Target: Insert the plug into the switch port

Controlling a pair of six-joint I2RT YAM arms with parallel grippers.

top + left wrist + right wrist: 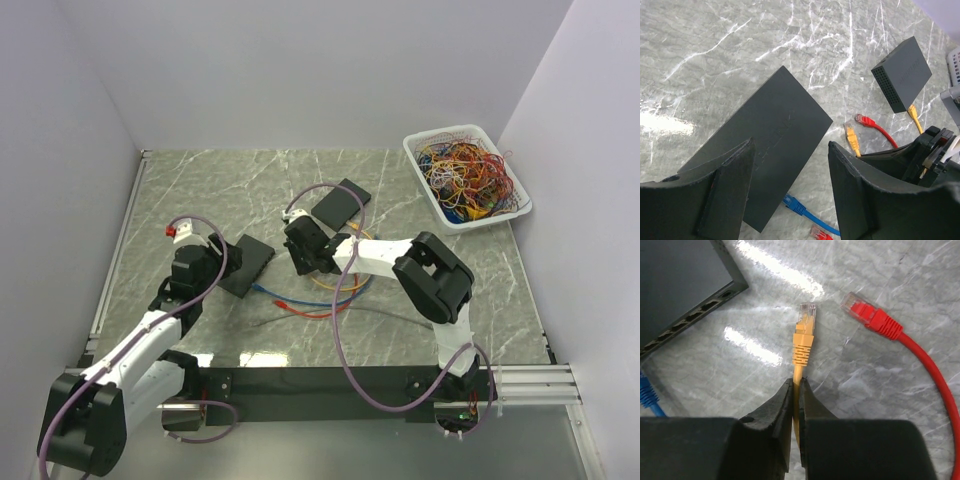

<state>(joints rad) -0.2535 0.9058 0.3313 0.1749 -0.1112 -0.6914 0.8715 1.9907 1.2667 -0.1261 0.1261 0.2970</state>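
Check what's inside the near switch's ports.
The ports visible along the switch look empty. A blue plug sits by the row's end, but the picture's edge hides whether it is seated. The yellow plug is outside, held by the right gripper.

Dark switch [250,262] beside left gripper [218,262]; right gripper [299,266] above cables [322,301]; basket [440,133] far corner.

On the table [200,190] the near switch [245,265] lay left of centre, the far switch [340,203] behind it to the right. A plug [805,322] was just right of the near switch's ports [695,312], apart from them, a second plug [865,312] beside it. A bin [424,180] sat far right.
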